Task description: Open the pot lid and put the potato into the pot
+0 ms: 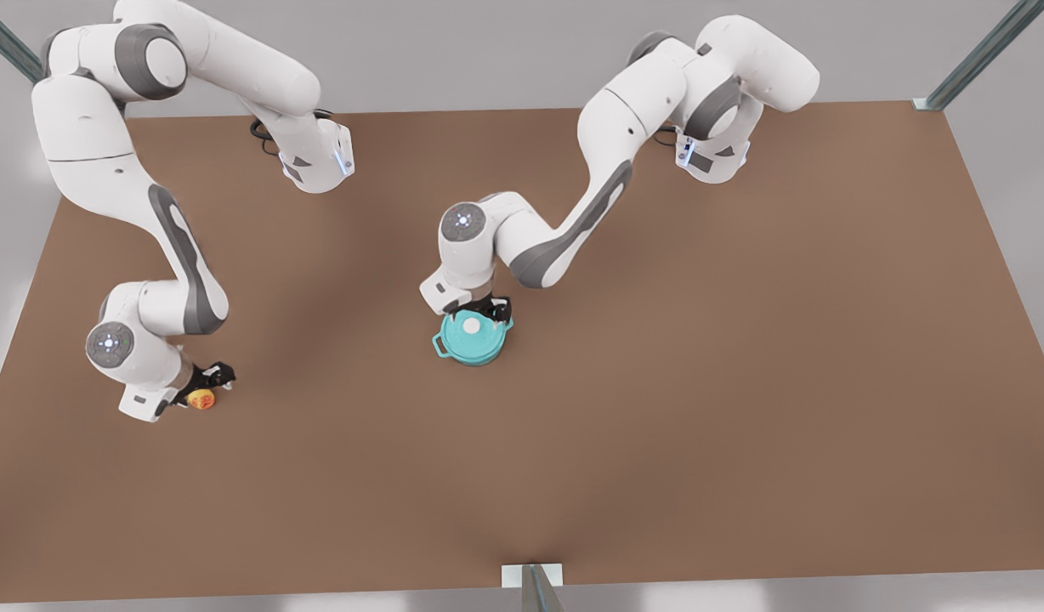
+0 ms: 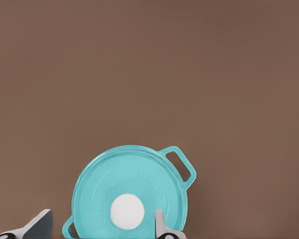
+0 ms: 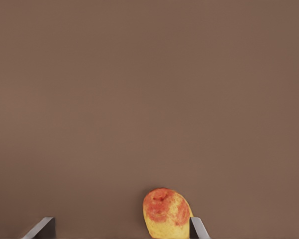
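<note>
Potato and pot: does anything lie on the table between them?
No. In the front view, only bare brown table lies between the potato and the pot.

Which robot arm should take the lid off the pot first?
The left one. Its left claw already hangs open right over the pot lid, fingers either side of the white knob. The right claw is far off at the front view's left, open around the potato.

Matt brown counter [image 1: 743, 382], smooth and even. Smooth teal enamel-like finish on pot lid [image 2: 134, 184] and pot [image 1: 471, 348], with matt white knob [image 2: 127, 211]. Slightly mottled yellow-orange skin on potato [image 3: 165, 213]. Glossy white plastic-looking arm shells [image 1: 615, 127].
</note>
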